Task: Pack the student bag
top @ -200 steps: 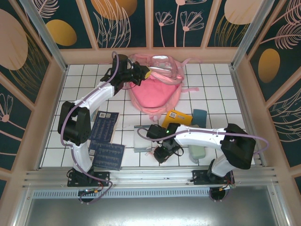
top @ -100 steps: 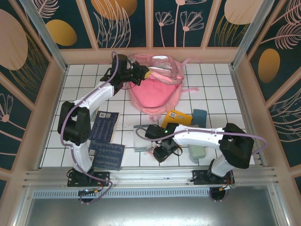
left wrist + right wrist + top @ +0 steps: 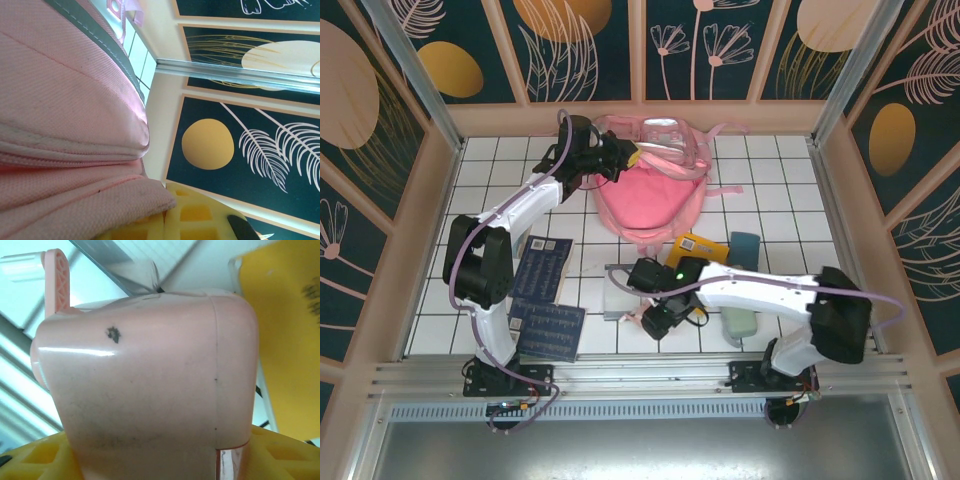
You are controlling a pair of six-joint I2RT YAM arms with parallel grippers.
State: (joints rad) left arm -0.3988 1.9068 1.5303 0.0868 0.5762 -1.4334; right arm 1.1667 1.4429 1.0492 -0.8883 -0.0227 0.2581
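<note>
Pink backpack [image 3: 655, 195] flat at the far middle of the tiled table [image 3: 780, 185], front flap folded back toward its far end. Left gripper [image 3: 622, 160] at the upper left rim, closed down with pink fabric pinched over a yellow pad [image 3: 150, 222], probably to hold the mouth open for loading. Right gripper [image 3: 655, 316] near the front edge, well apart from the backpack, clamped around a pink plastic box [image 3: 145, 385] with a side crank, likely a pencil sharpener, ready for carrying across. Just beyond, a yellow book [image 3: 698, 250]; white label there too small to read. No other legible writing.
</note>
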